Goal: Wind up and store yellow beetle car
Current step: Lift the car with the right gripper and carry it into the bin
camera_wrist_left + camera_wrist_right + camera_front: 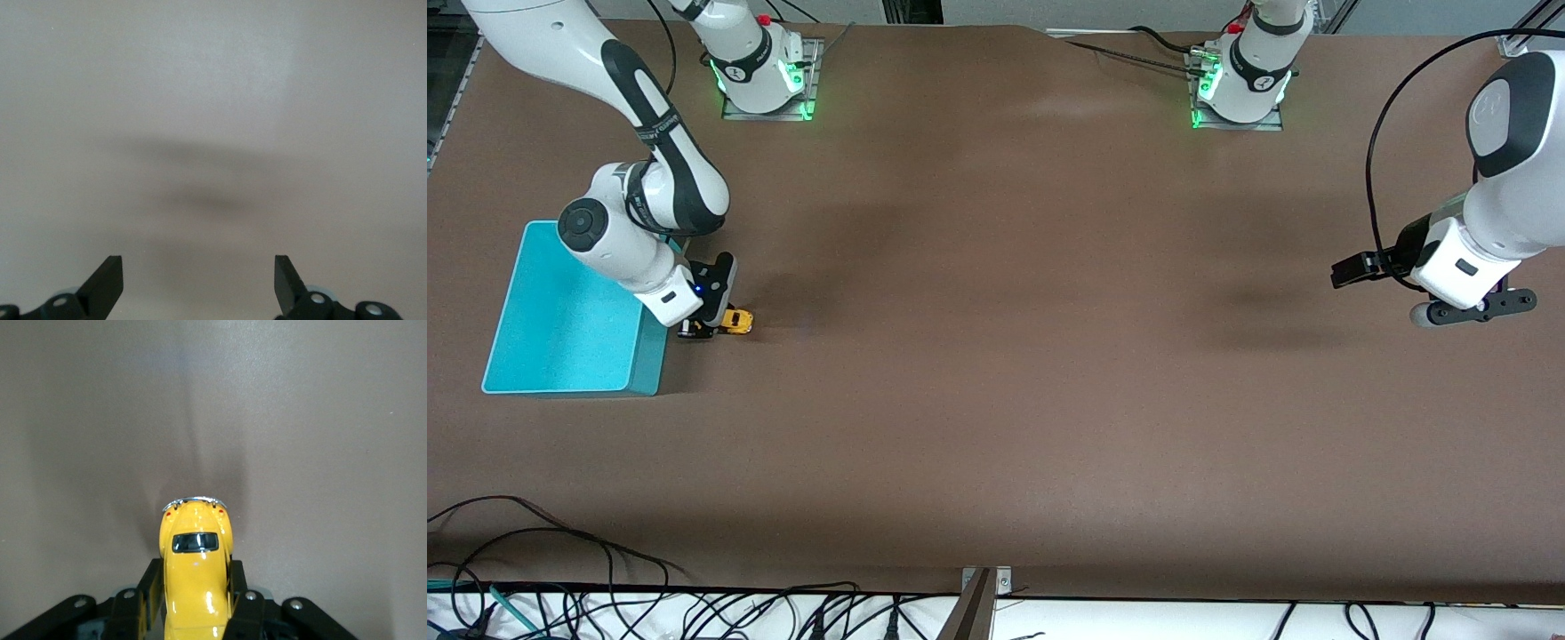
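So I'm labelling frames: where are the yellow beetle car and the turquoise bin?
yellow beetle car (195, 570), right wrist view, on its roof.
turquoise bin (560, 324), front view, on its bare floor.

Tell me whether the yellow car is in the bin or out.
Out. The yellow car sits on the table beside the turquoise bin, clamped in the right tool.

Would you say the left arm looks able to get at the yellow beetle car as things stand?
Probably not: the yellow beetle car sits clamped in the right gripper beside the turquoise bin, while the left gripper hovers open over the table's other end.
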